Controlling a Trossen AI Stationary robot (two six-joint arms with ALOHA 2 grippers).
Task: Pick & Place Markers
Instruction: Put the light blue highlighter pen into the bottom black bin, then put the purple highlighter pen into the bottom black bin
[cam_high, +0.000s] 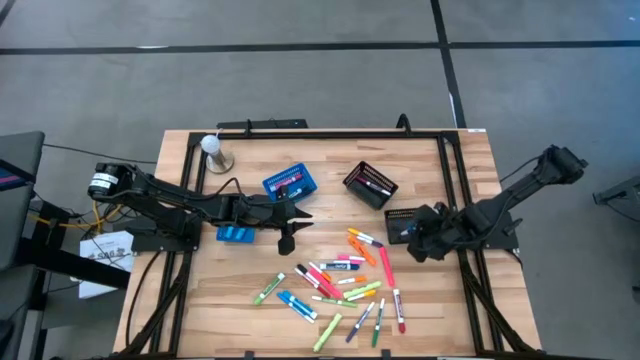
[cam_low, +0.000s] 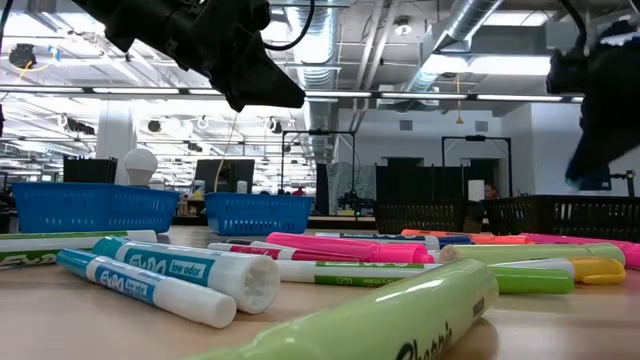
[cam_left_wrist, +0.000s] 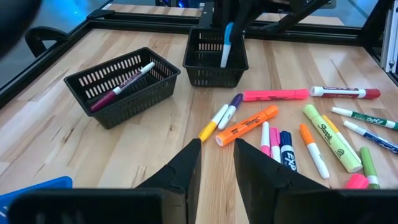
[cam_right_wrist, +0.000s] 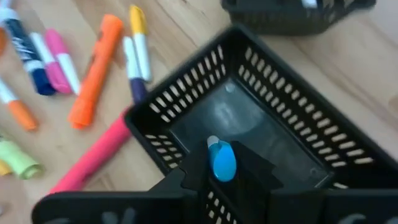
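Note:
Several markers (cam_high: 345, 285) in pink, orange, green, blue and white lie loose on the wooden table's near middle, also seen in the left wrist view (cam_left_wrist: 292, 134). My right gripper (cam_right_wrist: 222, 155) hangs over a black mesh basket (cam_left_wrist: 214, 62) at the right and is shut on a white marker with a blue cap (cam_left_wrist: 226, 46). A second black mesh basket (cam_left_wrist: 121, 84) holds one white and purple marker. My left gripper (cam_left_wrist: 216, 144) stands open above the table's middle (cam_high: 290, 238), with nothing between its fingers. My right gripper pinches the marker's blue cap end (cam_right_wrist: 222, 163) between its two fingers. The fingers come from above, slanting down. The marker hangs nearly upright below them, its white lower end (cam_left_wrist: 222, 62) inside the black basket. I cannot tell whether that end touches the basket's floor.
Two blue plastic baskets (cam_high: 290, 183) (cam_high: 237, 235) sit left of the middle. A white bulb-shaped object (cam_high: 213, 150) stands at the far left. A black frame rail (cam_high: 330, 133) runs along the far and side edges. Bare wood lies between the left gripper and the black baskets.

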